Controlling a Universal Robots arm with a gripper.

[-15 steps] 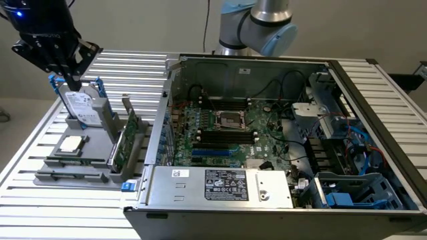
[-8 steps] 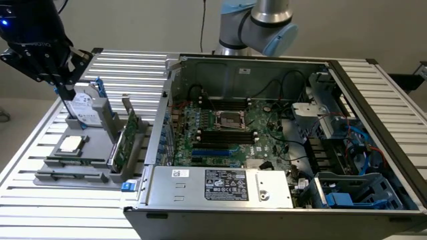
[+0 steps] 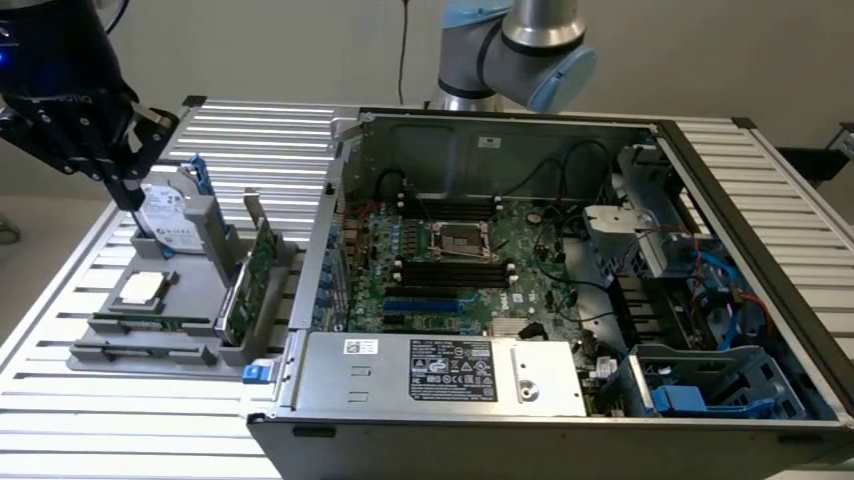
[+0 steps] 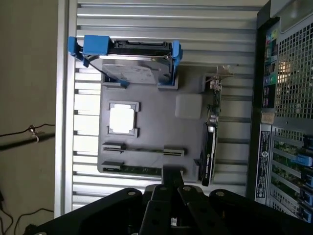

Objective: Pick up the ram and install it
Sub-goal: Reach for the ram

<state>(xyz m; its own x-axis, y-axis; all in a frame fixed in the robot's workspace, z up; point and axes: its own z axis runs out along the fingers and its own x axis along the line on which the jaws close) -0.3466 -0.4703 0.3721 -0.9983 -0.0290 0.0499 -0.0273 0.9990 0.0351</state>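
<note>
Claw (image 3: 130, 195) is hovering over the tray (image 4: 156, 132), fingers looking pinched together, carrying nothing. Ram (image 4: 139, 169) is sitting on edge, probably light, stiff and fragile; I'd be pinching its flat faces mid-length.

Lab — opened computer case (image 3: 467, 150), slatted bench (image 3: 120, 420)

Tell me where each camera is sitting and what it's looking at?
Exterior view: sits high up off the arm, looking down on the slatted table and the open computer case; the arm's elbow and the black jaws show.
Wrist view: rides on the wrist, looking straight down on the grey parts holder with the ram; the jaws show too.
Shared: both see the holder, the hard drive, the processor, the table and the case.
</note>
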